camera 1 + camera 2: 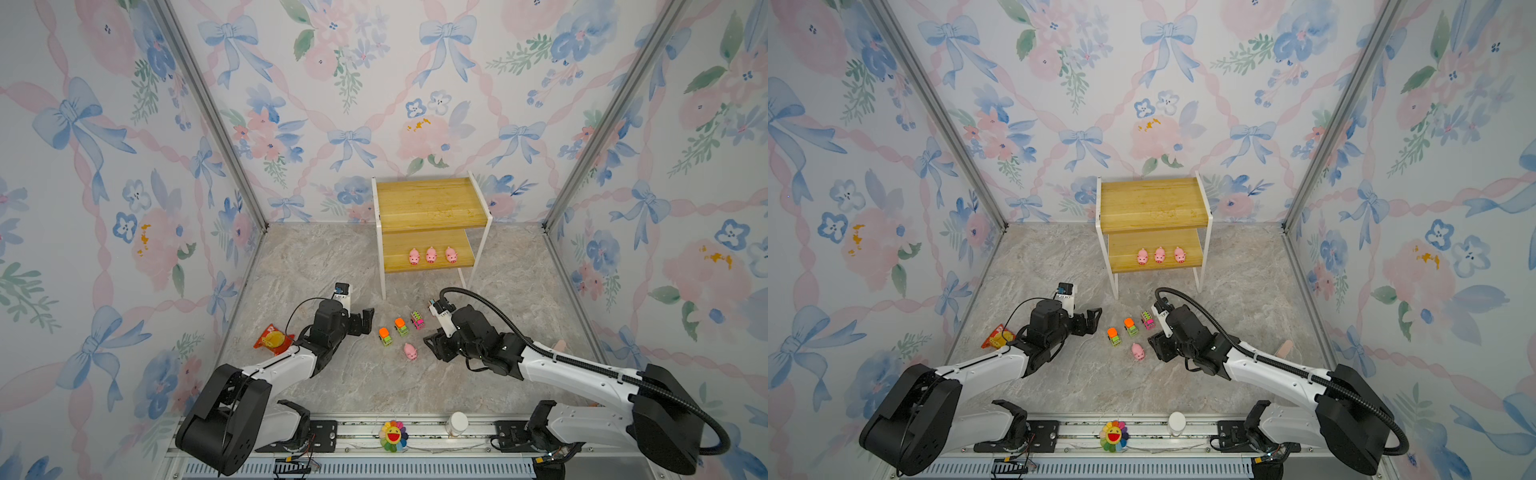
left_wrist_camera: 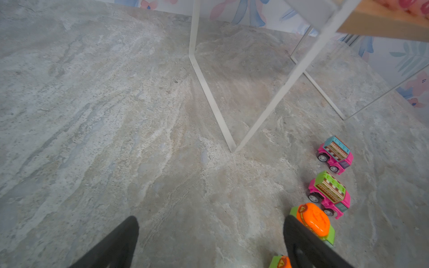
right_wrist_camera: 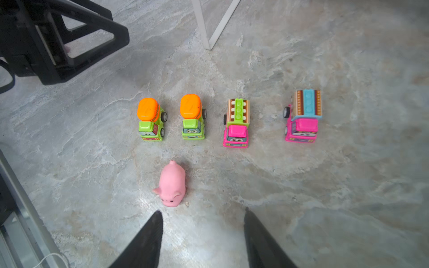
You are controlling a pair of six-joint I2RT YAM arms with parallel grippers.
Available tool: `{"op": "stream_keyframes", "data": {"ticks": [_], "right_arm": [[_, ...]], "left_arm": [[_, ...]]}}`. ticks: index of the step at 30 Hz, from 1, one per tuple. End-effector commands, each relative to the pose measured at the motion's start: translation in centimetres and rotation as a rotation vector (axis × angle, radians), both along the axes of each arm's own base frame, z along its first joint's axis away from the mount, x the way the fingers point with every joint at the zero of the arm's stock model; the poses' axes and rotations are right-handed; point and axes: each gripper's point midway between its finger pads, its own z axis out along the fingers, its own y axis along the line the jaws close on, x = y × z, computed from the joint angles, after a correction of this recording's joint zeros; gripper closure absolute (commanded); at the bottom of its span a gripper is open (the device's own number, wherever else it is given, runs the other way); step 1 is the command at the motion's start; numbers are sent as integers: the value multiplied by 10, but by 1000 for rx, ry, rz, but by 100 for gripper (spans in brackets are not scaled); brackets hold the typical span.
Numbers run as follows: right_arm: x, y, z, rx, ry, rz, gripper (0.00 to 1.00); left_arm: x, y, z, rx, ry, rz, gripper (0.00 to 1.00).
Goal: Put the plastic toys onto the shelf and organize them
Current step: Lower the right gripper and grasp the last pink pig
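The shelf (image 1: 428, 199) holds three pink pigs (image 1: 431, 254) in a row on its lower board. My left gripper (image 2: 210, 218) and my right gripper (image 3: 203, 211) gape, grasping nothing.

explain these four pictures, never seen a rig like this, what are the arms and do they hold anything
Two robot arms work over a marbled floor. Two pictures look down from overhead; two come from cameras on the wrists. The left gripper and right gripper are both open, holding nothing. On it stand two green cars, two pink cars and one pink pig. Three more pigs sit on the lower board of the shelf. A snack packet lies by the left arm.
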Motion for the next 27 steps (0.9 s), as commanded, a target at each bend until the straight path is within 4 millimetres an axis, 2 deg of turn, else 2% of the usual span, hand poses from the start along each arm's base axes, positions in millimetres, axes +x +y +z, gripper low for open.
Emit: {"op": "stream_keyframes", "data": {"ticks": [1,6,12,22,27], "right_arm": [[-7,19,-13,16,27,43,42],[-14,34,-39,-27,66,78,42],[-19,44,-59,-43,93,89,42],[-16,53,-69,-35,94,85,43],[-16,53,-73,-44,101,87,49]], "left_arm": [[-4,3,-4,-10,20,12,2],[-5,3,-8,-15,34,15,2],[-5,3,-10,-15,41,15,2],[-8,6,-11,-8,42,26,2],[-7,6,-10,-7,42,26,2]]}}
